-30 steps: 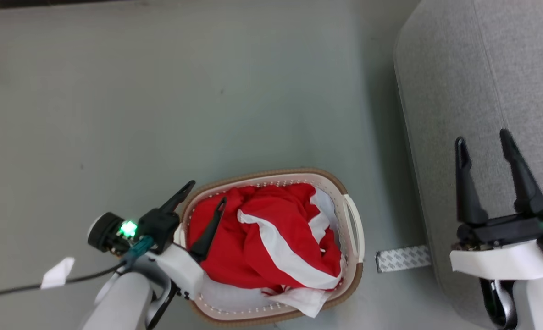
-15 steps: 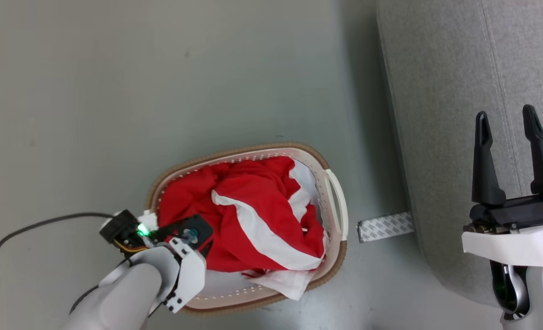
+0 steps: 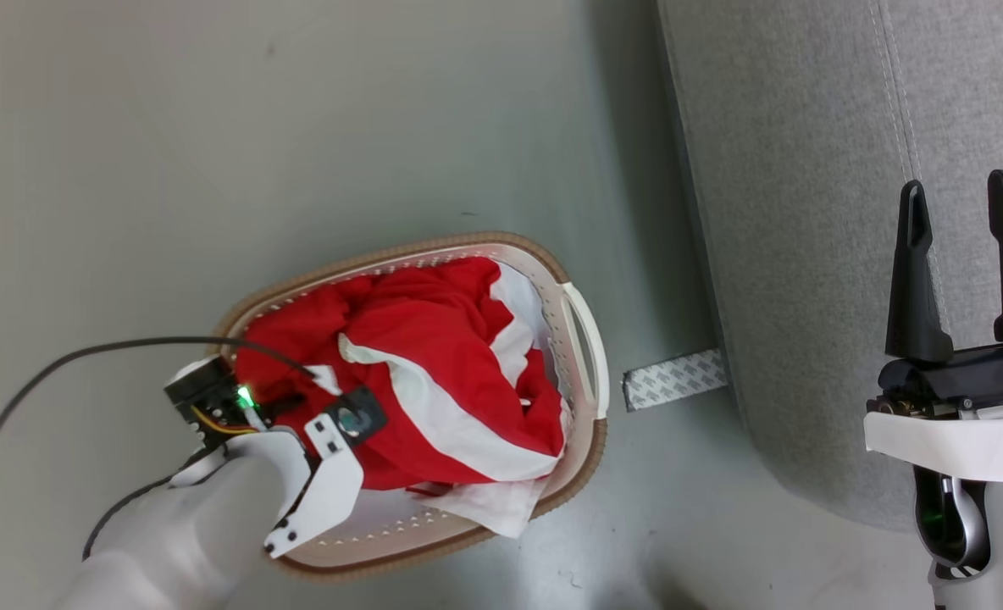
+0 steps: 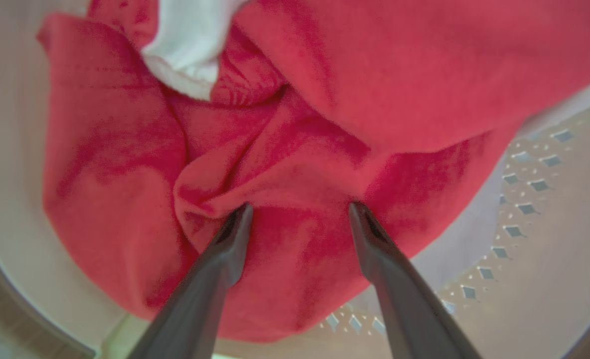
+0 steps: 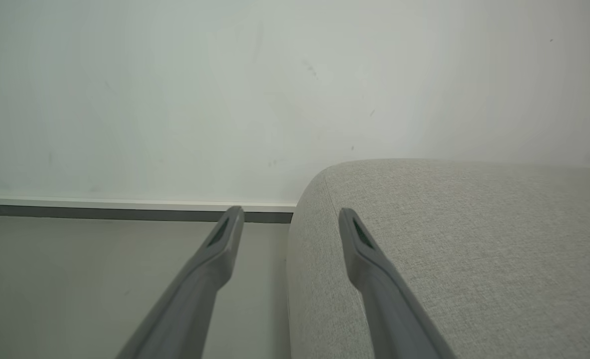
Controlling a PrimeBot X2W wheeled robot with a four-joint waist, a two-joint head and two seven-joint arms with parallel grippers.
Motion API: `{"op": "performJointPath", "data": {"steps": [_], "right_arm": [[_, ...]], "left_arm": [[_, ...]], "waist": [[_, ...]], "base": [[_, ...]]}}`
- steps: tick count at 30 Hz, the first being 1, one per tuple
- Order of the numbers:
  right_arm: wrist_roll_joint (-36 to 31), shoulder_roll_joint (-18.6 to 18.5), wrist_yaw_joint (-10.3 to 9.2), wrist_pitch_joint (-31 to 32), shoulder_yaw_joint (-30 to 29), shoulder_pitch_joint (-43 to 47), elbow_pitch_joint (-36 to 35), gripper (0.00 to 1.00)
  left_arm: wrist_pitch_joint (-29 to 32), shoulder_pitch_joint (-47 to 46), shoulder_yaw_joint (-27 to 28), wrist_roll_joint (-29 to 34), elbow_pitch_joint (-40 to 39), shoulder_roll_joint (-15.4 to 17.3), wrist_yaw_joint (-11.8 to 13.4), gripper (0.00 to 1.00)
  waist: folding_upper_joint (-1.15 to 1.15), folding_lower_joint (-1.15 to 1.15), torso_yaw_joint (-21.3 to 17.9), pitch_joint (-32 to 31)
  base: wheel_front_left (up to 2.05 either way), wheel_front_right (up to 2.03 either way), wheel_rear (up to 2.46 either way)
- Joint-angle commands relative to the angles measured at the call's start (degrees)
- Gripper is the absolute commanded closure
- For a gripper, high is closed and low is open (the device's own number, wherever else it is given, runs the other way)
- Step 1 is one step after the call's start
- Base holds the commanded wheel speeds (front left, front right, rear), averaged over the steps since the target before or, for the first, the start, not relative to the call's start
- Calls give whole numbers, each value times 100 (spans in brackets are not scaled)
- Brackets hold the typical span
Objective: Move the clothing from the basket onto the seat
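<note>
**Left jaws wide in the basket's red clothing; right jaws wide and empty over the seat**

A black cable (image 3: 44, 373) loops across the floor (image 3: 298, 127) to the left of the left wrist. The left jaws stand wide apart, pointing down into the basket (image 3: 400, 252). In the left wrist view both dark fingers (image 4: 215, 269) end against the clothing (image 4: 295, 149), with a fold of red fabric lying between the tips, unclamped.

All the clothing (image 3: 434, 356) lies in the basket, heaped around and to the right of the left jaws, red with a broad white band. The basket's perforated wall (image 4: 549, 224) shows just right of the tips. A plain white cloth (image 3: 489, 508) drapes over the rim on the robot's side.

Further right a strip of patterned tape (image 3: 675, 379) lies on the floor between the basket and the seat (image 3: 806, 212).

The seat is well apart from the left jaws and lies under the right jaws. These are wide apart and hold nothing, and their fingers (image 3: 917, 280) point away from the robot. In the right wrist view one finger is over the floor and the other over the seat's rounded edge (image 5: 474, 249), with a pale wall (image 5: 225, 99) beyond.
</note>
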Motion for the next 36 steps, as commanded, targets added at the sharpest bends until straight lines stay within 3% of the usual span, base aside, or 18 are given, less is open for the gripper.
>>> {"op": "performJointPath", "data": {"steps": [1,6,21,23,24,25,26,27,36], "right_arm": [[56,0,-12,4,16,-62,-30,0],[137,-2,-12,4,82,-65,-23,0],[334,-1,-12,5,247,-86,-93,0],[357,-1,-12,5,254,-87,-97,0],[373,-1,-12,5,250,-91,-95,0],[389,-1,-12,5,247,-90,-94,0],[401,-1,-12,5,244,-88,-91,0],[408,-1,-12,5,245,-88,-85,0],[259,-3,-12,5,202,-83,45,0]], "left_arm": [[71,-98,-181,117,109,2,10,0],[415,-313,-770,208,497,-55,10,0],[478,-453,-1260,-120,922,-187,10,0],[502,-397,-1289,-172,963,-177,9,12],[512,-372,-1317,-217,977,-168,9,27],[498,-361,-1347,-264,979,-157,9,53],[475,-374,-1378,-312,978,-139,9,72],[466,-402,-1417,-365,976,-119,9,100],[394,-441,-1702,-878,737,-240,10,100]], "waist": [[0,0,-75,83],[0,0,-176,180],[0,0,-452,455],[0,0,-479,476],[0,0,-490,483],[0,0,-498,489],[0,0,-502,493],[0,0,-503,494],[0,0,-338,80]], "base": [[0,0,0],[0,0,0],[0,0,0],[0,0,0],[0,0,0],[0,0,0],[0,0,0],[0,0,0],[0,0,0]]}}
